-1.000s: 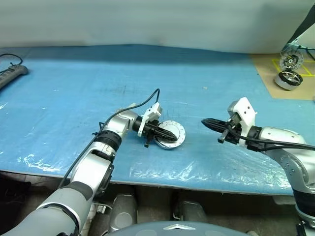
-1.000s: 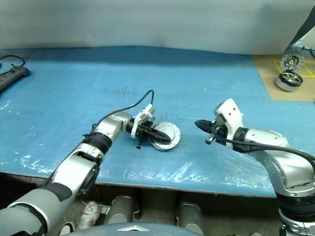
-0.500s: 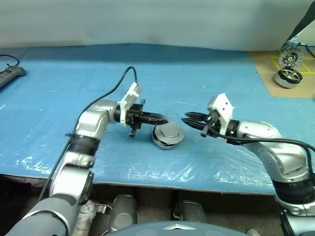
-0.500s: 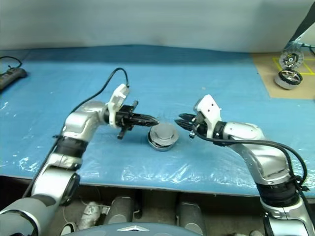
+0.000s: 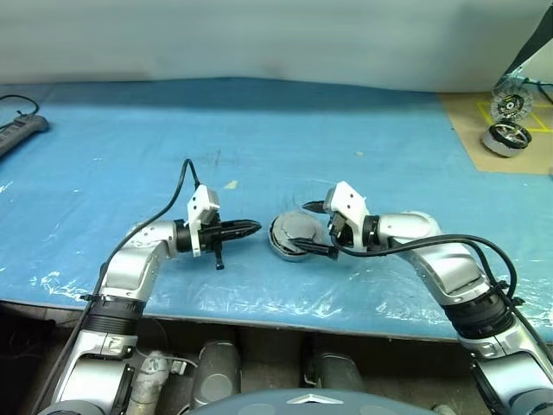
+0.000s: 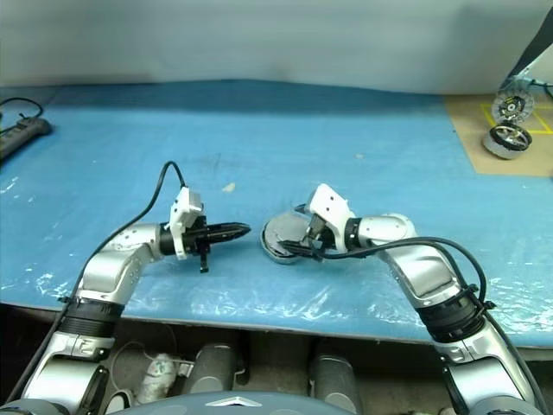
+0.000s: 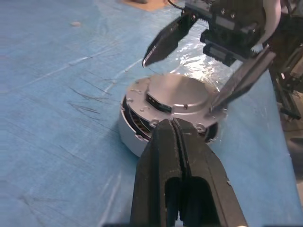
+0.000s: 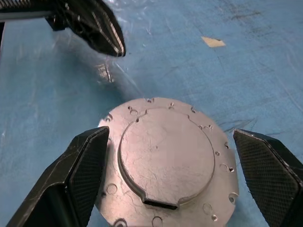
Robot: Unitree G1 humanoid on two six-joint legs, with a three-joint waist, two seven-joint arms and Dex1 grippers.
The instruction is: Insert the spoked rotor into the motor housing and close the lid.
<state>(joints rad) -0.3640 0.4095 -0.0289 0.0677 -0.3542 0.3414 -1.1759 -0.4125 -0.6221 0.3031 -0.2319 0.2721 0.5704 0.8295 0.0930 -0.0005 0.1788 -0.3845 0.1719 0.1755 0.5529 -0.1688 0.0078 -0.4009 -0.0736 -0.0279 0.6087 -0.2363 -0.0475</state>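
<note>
Left gripper (image 5: 252, 228) pulled back left of the motor housing (image 5: 292, 237), fingers clenched, empty. Right gripper (image 5: 317, 230) moved in, jaws spread wide astride it, gripping nothing. Lid (image 8: 165, 157) lies down over housing at mid-table; rotor presumably inside. Remaining: press lid fully shut.
</note>
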